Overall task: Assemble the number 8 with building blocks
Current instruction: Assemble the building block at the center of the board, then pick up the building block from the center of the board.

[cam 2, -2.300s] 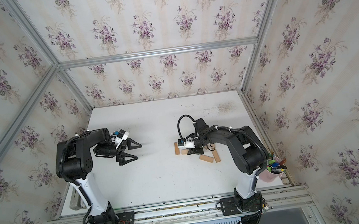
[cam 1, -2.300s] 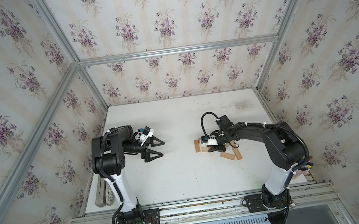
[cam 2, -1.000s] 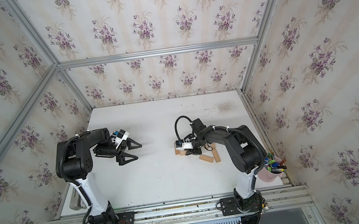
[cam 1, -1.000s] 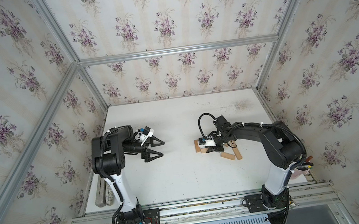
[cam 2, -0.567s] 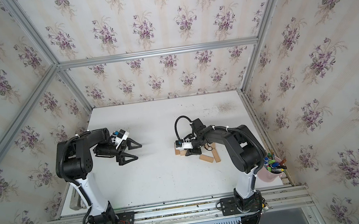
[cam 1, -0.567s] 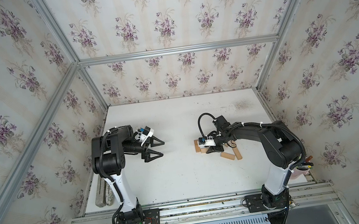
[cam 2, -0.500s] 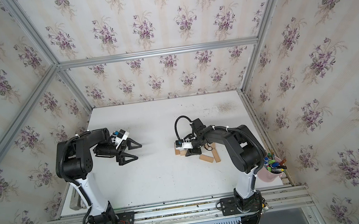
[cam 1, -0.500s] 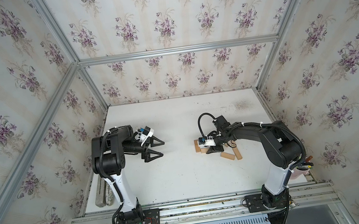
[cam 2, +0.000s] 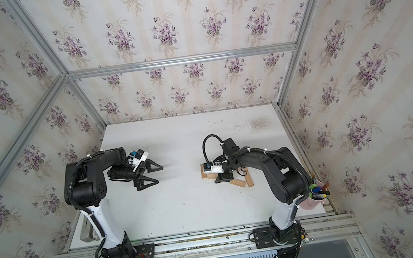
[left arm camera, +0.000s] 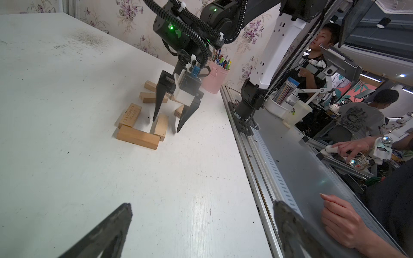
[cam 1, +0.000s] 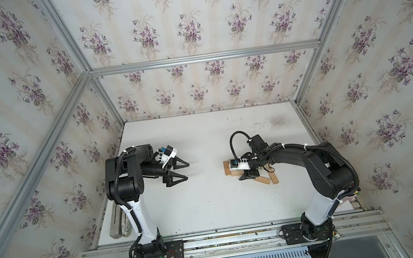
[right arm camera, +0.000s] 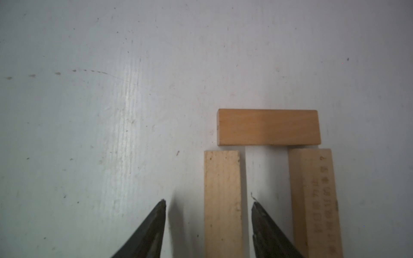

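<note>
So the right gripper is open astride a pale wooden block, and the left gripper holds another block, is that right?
Not quite. The left gripper holds nothing: both top views show its jaws open and empty. The right gripper is open astride the pale wooden block, as you said.

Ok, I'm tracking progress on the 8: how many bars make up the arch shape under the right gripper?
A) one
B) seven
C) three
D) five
C: in the right wrist view a darker bar lies crosswise at the ends of two parallel ones, a pale bar and a printed bar. The right gripper stands open astride the pale bar.
</note>
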You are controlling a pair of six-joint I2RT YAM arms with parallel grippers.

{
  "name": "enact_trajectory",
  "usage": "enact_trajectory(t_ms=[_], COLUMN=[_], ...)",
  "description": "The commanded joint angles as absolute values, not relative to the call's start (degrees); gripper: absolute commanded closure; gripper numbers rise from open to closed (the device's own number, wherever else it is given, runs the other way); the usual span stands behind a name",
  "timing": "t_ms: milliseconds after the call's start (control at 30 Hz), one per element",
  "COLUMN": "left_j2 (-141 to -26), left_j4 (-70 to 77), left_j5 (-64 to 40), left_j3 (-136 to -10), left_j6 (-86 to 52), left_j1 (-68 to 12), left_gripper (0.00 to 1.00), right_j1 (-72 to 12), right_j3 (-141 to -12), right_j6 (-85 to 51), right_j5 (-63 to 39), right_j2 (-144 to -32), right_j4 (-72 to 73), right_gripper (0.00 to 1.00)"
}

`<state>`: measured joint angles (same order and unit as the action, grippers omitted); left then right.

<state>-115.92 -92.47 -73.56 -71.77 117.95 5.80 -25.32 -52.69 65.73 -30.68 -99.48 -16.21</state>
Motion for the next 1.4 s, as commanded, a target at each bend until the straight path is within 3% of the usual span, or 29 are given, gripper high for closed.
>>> enact_trajectory(t_ms=[0,133,167,200,467,567,733,833,900,967,1067,1167,1367], left_j2=[-115.8,-115.8,-115.8,-115.8,-115.8,-115.8,-115.8,-115.8,-115.8,-115.8,-115.8,-115.8,-115.8], left_j4=[-102.2,-102.2,-102.2,-102.2,-102.2,-102.2,-102.3,-102.3,-102.2,-102.2,-102.2,-102.2,-102.2], left_j5=[-73.9,-73.8,-73.9,-73.9,-73.9,-73.9,-73.9,-73.8,-73.8,-73.8,-73.9,-73.8,-73.8], left_j3=[-71.9,-71.9,-71.9,-71.9,-71.9,-71.9,-71.9,-71.9,-72.0,-71.9,-71.9,-71.9,-71.9], left_j6=[139.9,139.9,139.9,139.9,139.9,139.9,139.9,139.8,139.9,139.8,139.9,139.8,139.9], left_j1=[5.9,5.9,5.9,5.9,5.9,5.8,5.9,5.8,5.8,5.9,5.9,5.9,5.8], left_gripper=[0.0,0.0,0.0,0.0,0.0,0.0,0.0,0.0,0.0,0.0,0.0,0.0,0.0], right_j1=[-25.3,-25.2,-25.2,-25.2,-20.3,-14.8,-13.8,-13.8,-13.8,-14.1,-18.1,-18.8,-19.5], right_j3=[-51.9,-50.7,-50.3,-50.0,-42.5,-42.1,-42.2,-47.4,-52.0,-56.0,-56.9,-55.6,-54.6], right_j6=[63.4,62.6,61.2,59.8,30.1,20.4,22.2,17.0,11.5,8.0,7.4,6.7,8.3], right_j5=[-31.3,-31.9,-31.8,-31.1,-3.9,-8.6,-1.8,-2.8,-5.5,-8.2,-5.3,-2.6,1.0], right_j2=[-97.5,-94.0,-92.7,-91.1,-75.7,-71.3,-70.1,-73.6,-78.4,-83.8,-88.3,-89.3,-90.6], right_j4=[-13.8,-12.8,-11.6,-10.2,9.4,3.9,-5.8,-14.3,-20.5,-25.1,-27.1,-27.2,-26.7], right_gripper=[0.33,0.23,0.01,0.0,0.0,0.01,0.12,0.23,0.23,0.16,0.15,0.27,0.32])
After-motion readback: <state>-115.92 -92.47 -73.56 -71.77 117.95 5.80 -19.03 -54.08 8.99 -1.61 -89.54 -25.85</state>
